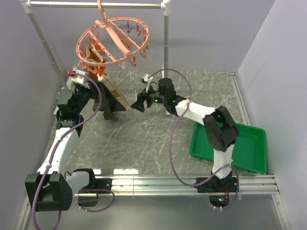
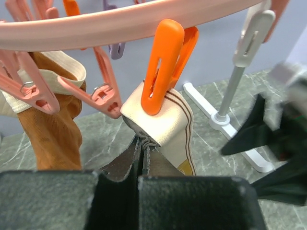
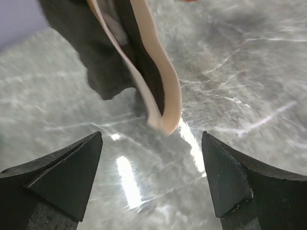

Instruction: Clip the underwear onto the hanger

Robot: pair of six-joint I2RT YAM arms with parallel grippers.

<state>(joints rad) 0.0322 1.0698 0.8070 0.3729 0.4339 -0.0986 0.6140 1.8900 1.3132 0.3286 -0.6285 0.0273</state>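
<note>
The hanger (image 1: 112, 42), a salmon-pink ring, hangs by its hook from the rack bar. The underwear (image 1: 114, 98), dark with a tan waistband, hangs slanting below the ring's front edge. In the left wrist view an orange clip (image 2: 162, 67) on the hanger (image 2: 120, 24) sits over a folded corner of the tan waistband (image 2: 165, 125). My left gripper (image 2: 139, 178) is shut on the underwear's dark cloth (image 2: 125, 160) just under that clip; seen from above the left gripper (image 1: 99, 76) is at the ring's near side. My right gripper (image 1: 142, 103) stands open, and its fingertips (image 3: 72, 172) flank the waistband's hanging lower loop (image 3: 165, 108) without touching it.
A smaller orange-brown garment (image 2: 53, 129) hangs from pink clips (image 2: 103, 93) on the ring's left. The white-grey pipe rack (image 1: 96, 5) stands behind, its post (image 2: 235, 81) and foot on the marble table. A green tray (image 1: 259, 136) lies at the near right.
</note>
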